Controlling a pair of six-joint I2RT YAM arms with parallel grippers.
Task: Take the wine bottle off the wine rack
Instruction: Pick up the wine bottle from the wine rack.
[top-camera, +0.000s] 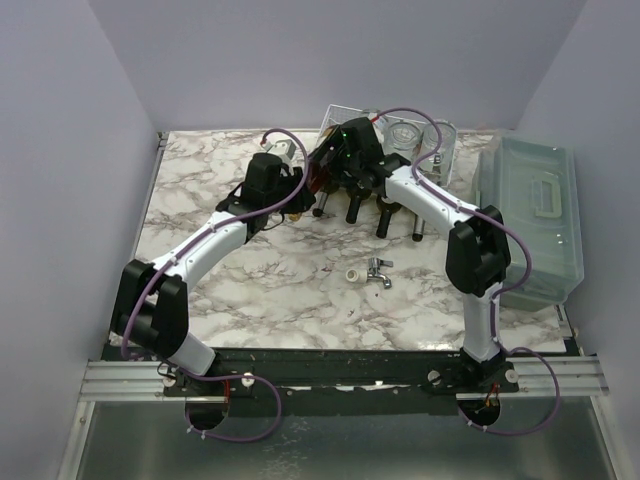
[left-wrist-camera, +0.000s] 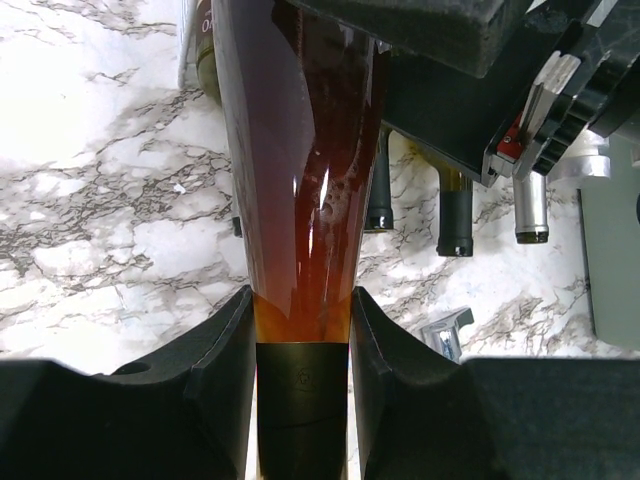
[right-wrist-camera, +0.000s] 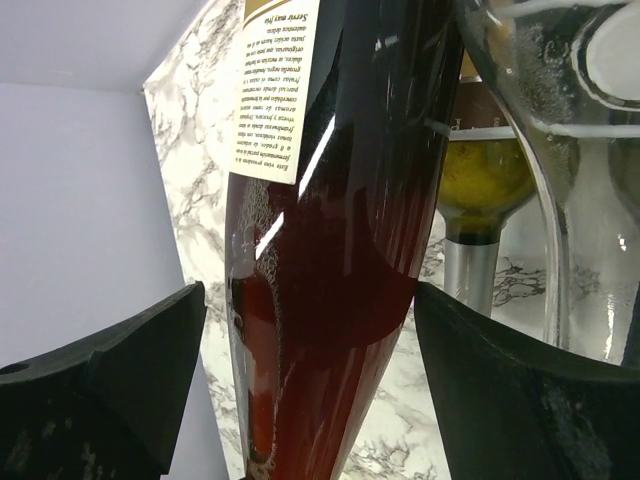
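Left gripper (left-wrist-camera: 302, 315) clenched the neck of the wine bottle (left-wrist-camera: 300, 150) at the left end of the wine rack (top-camera: 447, 150); right gripper (right-wrist-camera: 310, 320) straddled its body, jaws released. We judged it should close squarely before lifting.

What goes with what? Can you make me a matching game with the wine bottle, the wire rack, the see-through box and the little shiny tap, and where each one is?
Things
1. wine bottle
2. wine rack
3. lidded bin
4. metal tap

Places
A. near the middle of the table
B. along the table's right edge
C. neck pinched in the left gripper
D. at the table's far edge

Pairs: 1-C, 2-D, 3-B, 4-A
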